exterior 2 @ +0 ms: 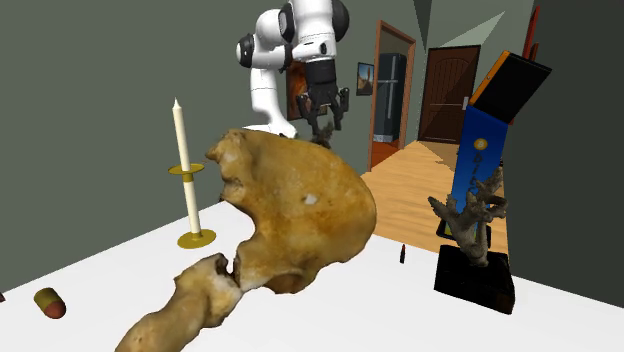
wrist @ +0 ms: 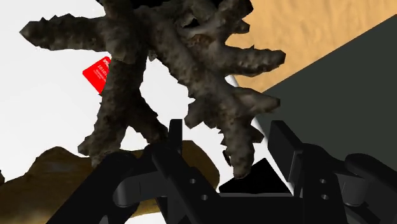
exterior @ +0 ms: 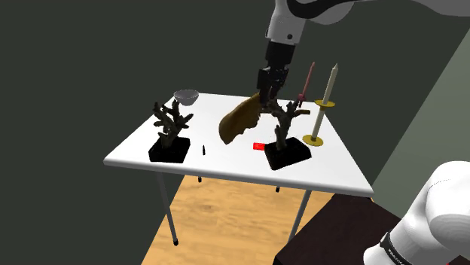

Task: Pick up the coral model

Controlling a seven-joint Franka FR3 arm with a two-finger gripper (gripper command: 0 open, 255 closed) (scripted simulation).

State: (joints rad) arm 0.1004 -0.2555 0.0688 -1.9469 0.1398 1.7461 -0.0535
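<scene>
The dark brown, knobbly branched coral model (exterior: 285,120) on its black block base (exterior: 288,156) stands on the white desk (exterior: 331,177) toward the shoulder view's right, just beside a tan bone-shaped piece (exterior: 239,120). It sits directly under the all-black gripper (exterior: 271,98), whose fingers are apart with an upper branch between them, not clamped. Probably rigid, rough and non-slip, but the thin tips look snappable and the base likely makes it bottom-heavy, so the best hold is judged to be a thick branch near the fork.
</scene>
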